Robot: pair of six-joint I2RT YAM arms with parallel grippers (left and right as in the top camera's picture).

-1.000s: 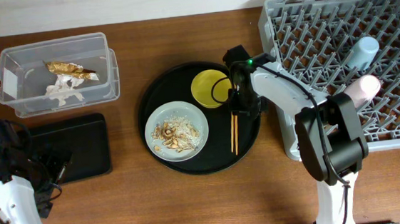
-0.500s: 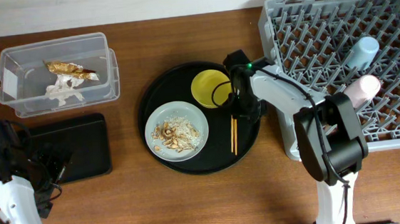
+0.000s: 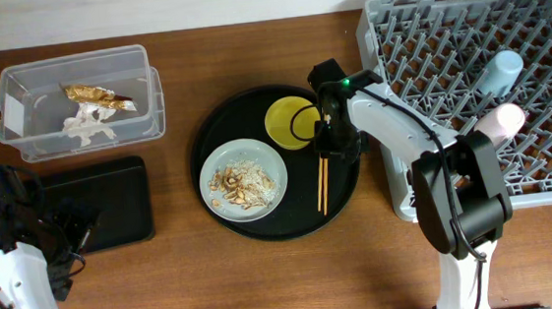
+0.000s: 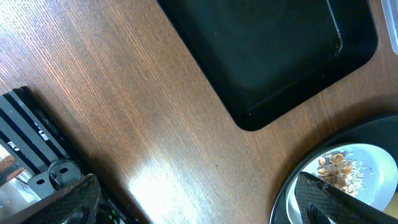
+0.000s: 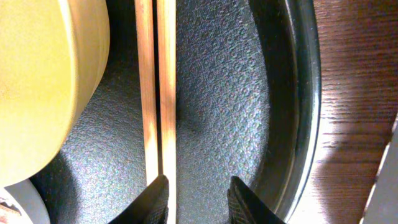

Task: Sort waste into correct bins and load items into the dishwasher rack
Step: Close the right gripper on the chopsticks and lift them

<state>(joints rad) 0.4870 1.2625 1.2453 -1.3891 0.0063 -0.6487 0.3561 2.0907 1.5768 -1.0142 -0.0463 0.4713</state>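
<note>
Right wrist view: the pair of chopsticks (image 5: 155, 87) lies side by side, a narrow gap between them, on the textured floor of the round black tray (image 5: 292, 93), just right of the yellow bowl (image 5: 43, 81). The right tool (image 5: 198, 202) hangs low over them, fingers spread and pinching nothing. The sticks are not centred in the gap. They pass beneath the bowl-side finger, so the opening lies mostly over bare tray toward the rim. Their long axis runs near to far, crosswise to the line between the fingers. That should suit a pinch once the tool shifts slightly left.

From overhead, the sticks reach from under the tool toward the tray's near edge, so the tool stands over their far end. Which end is the thin one I cannot tell.

The dishwasher rack (image 3: 466, 61) sits just right of the tray. The left tool (image 4: 196, 186), spread wide and empty, is well apart on the left of the surface, beside the shallow black tray (image 4: 267, 56). The right arm is plainly the nearer one.
</note>
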